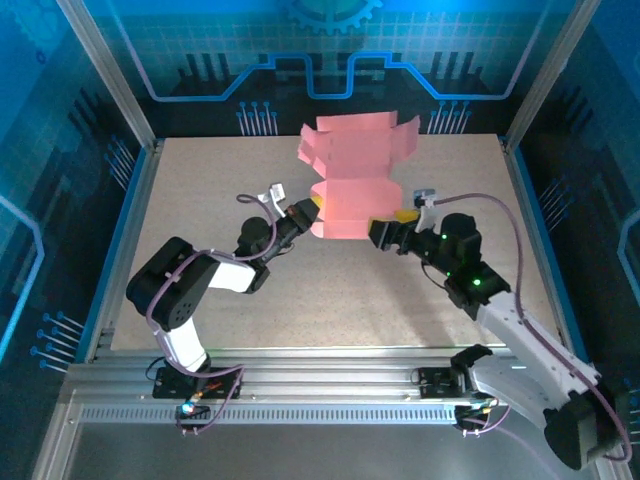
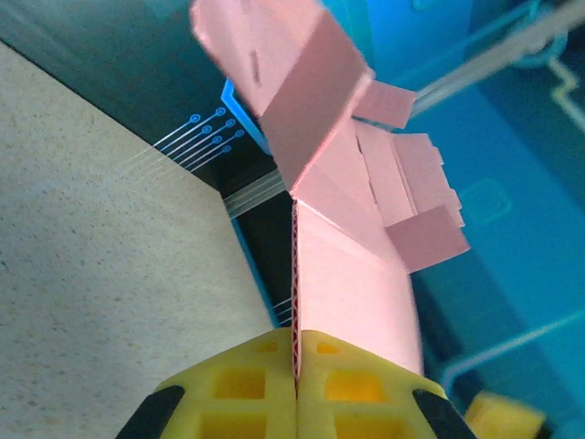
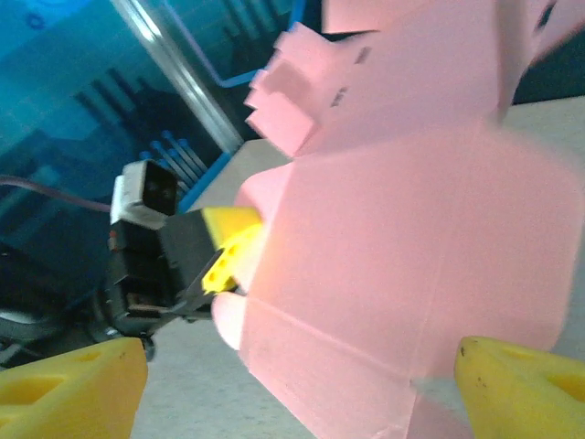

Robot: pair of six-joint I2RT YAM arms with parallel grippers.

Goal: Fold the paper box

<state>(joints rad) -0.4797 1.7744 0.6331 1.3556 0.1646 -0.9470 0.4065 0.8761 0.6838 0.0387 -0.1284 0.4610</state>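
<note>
The left gripper (image 1: 312, 212) was clamped on the paper box (image 1: 355, 185), biting the left edge of its nearest panel. In the left wrist view its two yellow fingers (image 2: 247, 384) met with no gap, and the thin edge of the pink card (image 2: 347, 274) stood pinched in the seam between them, rising straight away from the gripper (image 2: 297, 366). Beyond the grip the sheet bent at a crease into an angled panel, with several small flaps fanning out to the right. The right gripper (image 1: 385, 228) stood wide apart at the opposite, right edge of the same panel. In the right wrist view its yellow fingertips (image 3: 73, 384) sat at the two lower corners, with the lower corner of the pink sheet (image 3: 411, 247) lying in the space between them (image 3: 297, 384). Motion blur hid whether either tip brushed the card, but nothing was gripped there. That view also showed the left gripper (image 3: 224, 261) across the sheet, its yellow tip closed on the far edge. From above, the box was a partly folded die-cut piece over the middle of the speckled table (image 1: 200, 200), spanning the gap between the two grippers. Its flapped upper section reached toward the back wall.
</note>
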